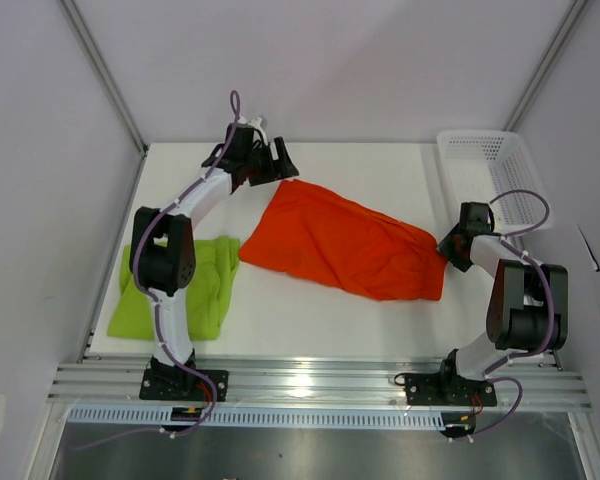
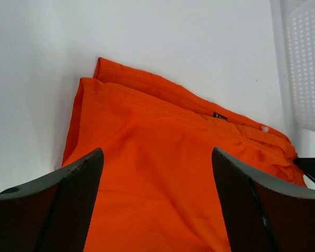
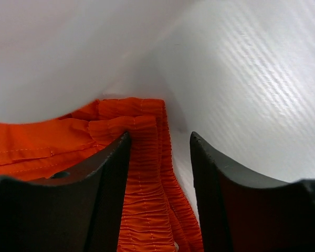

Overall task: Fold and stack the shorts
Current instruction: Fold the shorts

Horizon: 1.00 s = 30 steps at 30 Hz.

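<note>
The orange-red shorts [image 1: 345, 243] lie folded across the middle of the white table [image 1: 360, 165]. My left gripper [image 1: 282, 163] hovers at their far left corner. In the left wrist view it [image 2: 157, 152] stands open wide above the orange cloth [image 2: 157, 131], gripping nothing. My right gripper [image 1: 448, 247] is at the shorts' right end. In the right wrist view it [image 3: 160, 135] is open, the gathered orange waistband [image 3: 147, 178] lying between the fingers, against the left one and clear of the right. The lime green shorts [image 1: 205, 290] lie folded at the near left, partly under the left arm.
A white mesh basket [image 1: 485, 160] stands at the table's far right corner and shows at the right edge of the left wrist view [image 2: 304, 63]. White walls close in the table on three sides. A metal rail [image 1: 320, 380] runs along the near edge.
</note>
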Motion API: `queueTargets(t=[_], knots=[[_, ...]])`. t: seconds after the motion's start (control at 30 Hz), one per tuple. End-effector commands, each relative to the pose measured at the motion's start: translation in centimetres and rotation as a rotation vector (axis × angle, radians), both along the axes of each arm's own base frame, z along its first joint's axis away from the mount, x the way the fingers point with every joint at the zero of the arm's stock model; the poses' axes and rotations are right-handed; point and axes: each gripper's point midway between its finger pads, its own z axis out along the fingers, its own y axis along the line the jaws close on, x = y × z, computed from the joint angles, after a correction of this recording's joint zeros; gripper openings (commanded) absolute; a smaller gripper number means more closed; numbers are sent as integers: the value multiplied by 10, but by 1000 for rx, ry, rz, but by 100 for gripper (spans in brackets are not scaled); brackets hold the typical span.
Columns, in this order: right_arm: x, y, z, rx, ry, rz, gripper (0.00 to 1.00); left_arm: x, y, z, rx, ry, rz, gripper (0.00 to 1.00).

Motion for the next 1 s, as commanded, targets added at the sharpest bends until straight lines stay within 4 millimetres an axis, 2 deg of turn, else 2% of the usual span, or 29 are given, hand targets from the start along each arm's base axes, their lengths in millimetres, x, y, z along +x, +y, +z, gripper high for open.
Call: queueTargets(t=[0.0,0.07,0.1,0.2,0.23,0.33,0.4,0.53,0.57,0.67,0.77,0.9,0.97], knots=[[-11,31,-18,84,77,122,50,-8,11,28,55,-72,9,85],[-8,42,-14,76,70,151,50,-13,16,27,80,-72,9,85],[-6,52,-10,65,66,181,52,-15,17,34,81,-86,12,85],[-6,47,0,26,61,149,70,-23,17,40,73,-92,0,85],[-7,44,4,17,55,135,88,-24,16,43,74,-96,-1,85],[-7,43,17,9,21,133,97,-30,15,51,83,-110,-7,85],[-8,44,25,7,-1,141,98,-35,11,57,90,-119,-17,85],[-5,60,47,67,-99,208,99,-41,2,67,105,-142,-40,85],[-6,77,56,99,-127,268,99,-43,-1,68,107,-142,-45,85],[-9,98,62,148,-145,353,99,-45,-4,67,109,-139,-47,85],[-12,106,56,155,-111,380,99,-49,-7,65,117,-133,-49,85],[-19,116,31,127,-21,409,99,-55,-11,65,122,-135,-53,85],[-18,112,23,78,13,403,100,-58,-13,64,125,-132,-58,85]])
